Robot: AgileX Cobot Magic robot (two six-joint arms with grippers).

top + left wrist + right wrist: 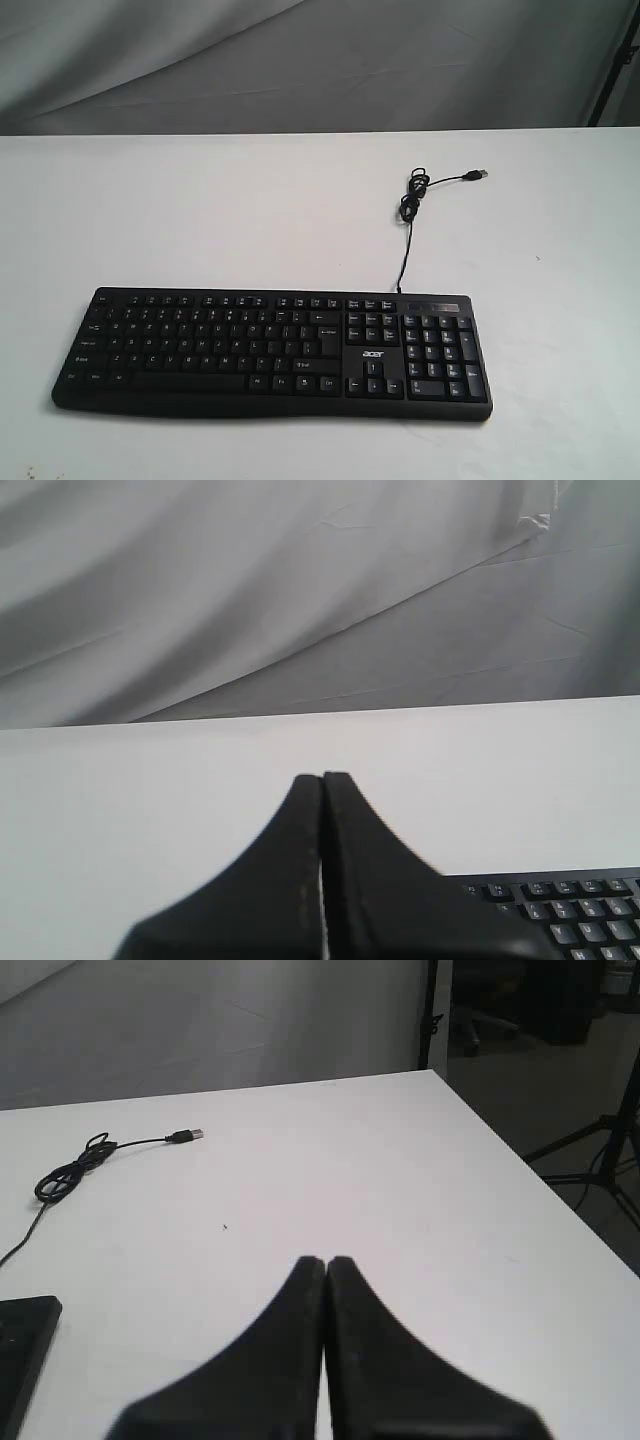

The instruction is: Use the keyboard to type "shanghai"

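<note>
White table, keyboard untouched; left gripper, right gripper pinched closed, empty (pre-start). Next, probably: left descends for "s".

The keyboard lies on the table between my left fingers and my right fingers, beside them. Its cable lies bundled on the table behind it, ahead of my right fingers.

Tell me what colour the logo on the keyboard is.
White, on the black keyboard; the logo shows best in the exterior view.
</note>
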